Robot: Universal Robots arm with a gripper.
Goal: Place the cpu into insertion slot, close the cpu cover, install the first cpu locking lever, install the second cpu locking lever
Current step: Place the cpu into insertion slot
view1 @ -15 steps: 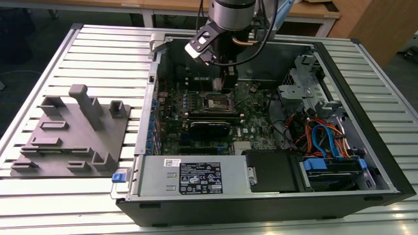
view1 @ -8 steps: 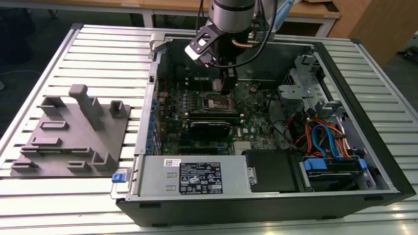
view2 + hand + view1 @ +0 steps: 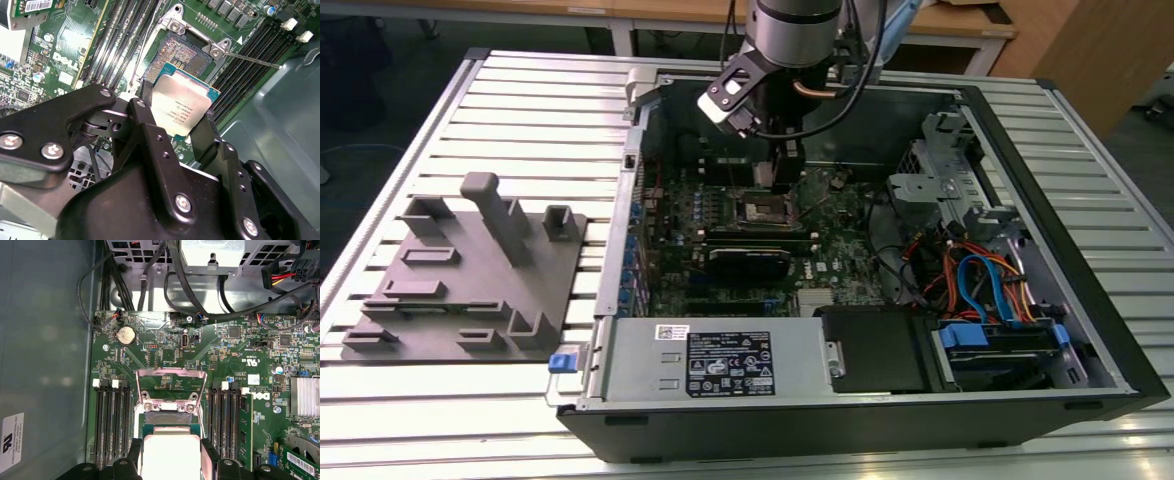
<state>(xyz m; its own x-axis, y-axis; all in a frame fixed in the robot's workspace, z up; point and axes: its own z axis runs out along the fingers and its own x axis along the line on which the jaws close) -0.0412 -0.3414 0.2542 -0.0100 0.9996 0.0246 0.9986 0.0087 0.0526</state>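
The gripper's [image 3: 175,120] 2 fingers [image 3: 204,131] are clenched on the cpu [image 3: 182,102], 1 at each edge. They hold it tilted, close over the insertion slot [image 3: 181,56], which lies bare at the upper centre of the exterior view. The cpu cover [image 3: 171,372] stands flipped open. Step 1, placing, looks to be in hand; it calls for levelling and squaring the chip over the socket. Count: 1 cpu, 1 slot, 1 cover, 1 lever rod [image 3: 256,60] clearly seen.

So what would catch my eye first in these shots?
In the second wrist view, the silver cpu, pinched in the black gripper, hangs close to the bare insertion slot. In the exterior view, the arm reaches down into an open computer case.
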